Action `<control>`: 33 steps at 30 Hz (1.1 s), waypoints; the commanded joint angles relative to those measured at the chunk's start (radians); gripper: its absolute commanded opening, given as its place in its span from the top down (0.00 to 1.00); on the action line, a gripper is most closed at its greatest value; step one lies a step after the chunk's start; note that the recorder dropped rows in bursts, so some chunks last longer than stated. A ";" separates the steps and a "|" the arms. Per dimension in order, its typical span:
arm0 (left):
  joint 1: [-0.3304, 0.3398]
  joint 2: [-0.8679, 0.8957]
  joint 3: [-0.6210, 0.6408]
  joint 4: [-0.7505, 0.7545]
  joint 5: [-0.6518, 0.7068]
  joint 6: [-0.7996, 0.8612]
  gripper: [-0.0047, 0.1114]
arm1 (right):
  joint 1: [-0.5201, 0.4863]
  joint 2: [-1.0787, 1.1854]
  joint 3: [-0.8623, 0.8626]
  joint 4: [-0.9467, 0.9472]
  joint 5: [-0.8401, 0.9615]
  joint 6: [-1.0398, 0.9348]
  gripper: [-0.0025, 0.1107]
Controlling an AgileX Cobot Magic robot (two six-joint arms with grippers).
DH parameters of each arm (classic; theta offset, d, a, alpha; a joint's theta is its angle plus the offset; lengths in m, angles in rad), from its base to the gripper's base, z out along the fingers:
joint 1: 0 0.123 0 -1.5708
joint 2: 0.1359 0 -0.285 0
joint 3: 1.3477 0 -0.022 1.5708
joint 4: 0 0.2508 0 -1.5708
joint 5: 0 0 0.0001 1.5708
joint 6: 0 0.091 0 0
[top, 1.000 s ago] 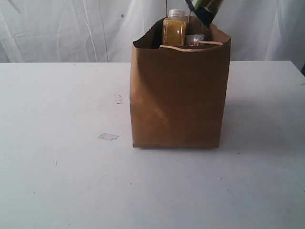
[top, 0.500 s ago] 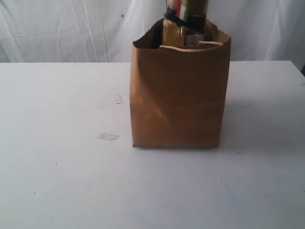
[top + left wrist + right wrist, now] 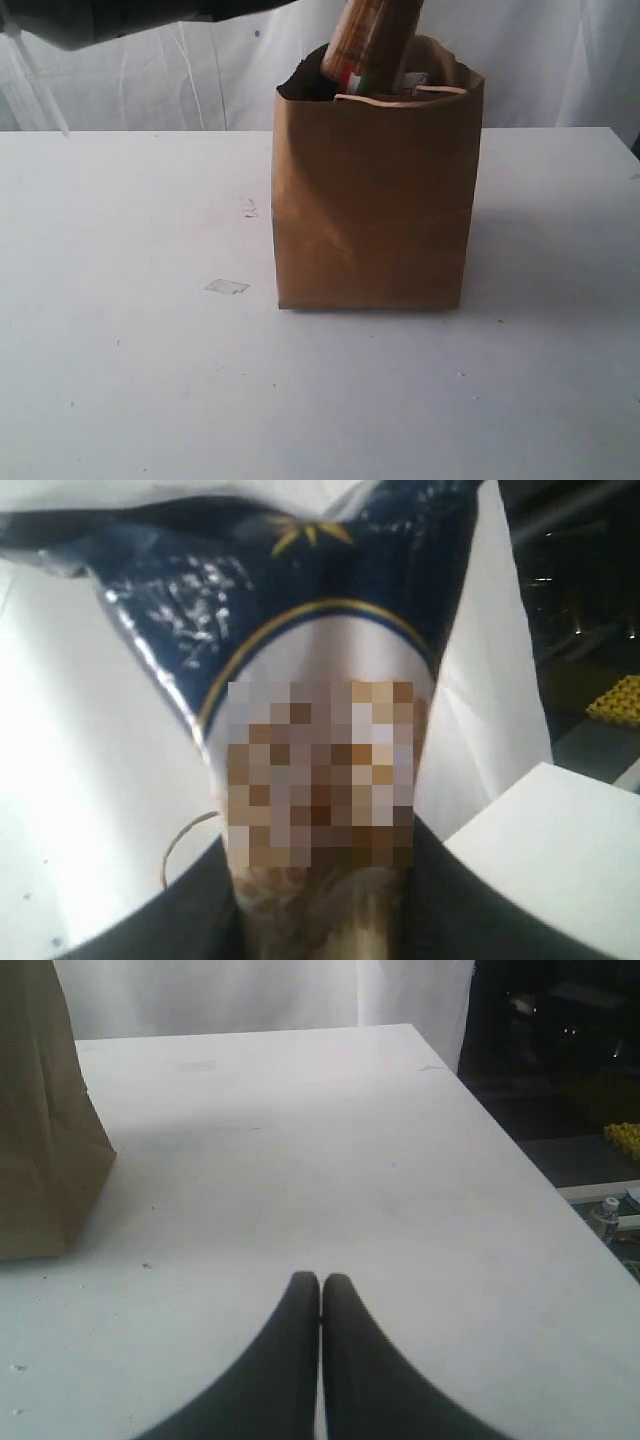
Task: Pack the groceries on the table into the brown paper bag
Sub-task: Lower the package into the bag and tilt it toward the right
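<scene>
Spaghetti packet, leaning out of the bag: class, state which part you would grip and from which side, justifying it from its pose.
Grip the packet at its free upper end, from above, in line with its lean. Its lower end sits inside the bag, whose walls block a sideways approach. The left gripper holds it with a finger on either side.

Tilted spaghetti packet [image 3: 368, 45] dips into upright brown paper bag [image 3: 375, 200].

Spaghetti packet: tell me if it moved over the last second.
Yes. The spaghetti packet shifted left and down into the brown paper bag.
</scene>
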 commanded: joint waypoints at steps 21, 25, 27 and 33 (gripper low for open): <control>-0.013 -0.034 0.197 -0.020 0.007 0.057 0.96 | 0.001 -0.005 0.005 -0.010 -0.006 -0.001 0.98; -0.013 -0.034 0.197 -0.020 0.005 0.057 0.96 | 0.001 -0.005 0.005 -0.010 -0.006 -0.001 0.98; -0.013 -0.034 0.197 -0.020 0.002 0.057 0.96 | 0.001 -0.005 0.005 -0.010 -0.006 -0.001 0.98; -0.013 -0.034 0.197 -0.020 0.003 0.076 0.96 | 0.001 -0.005 0.005 -0.010 -0.006 -0.001 0.98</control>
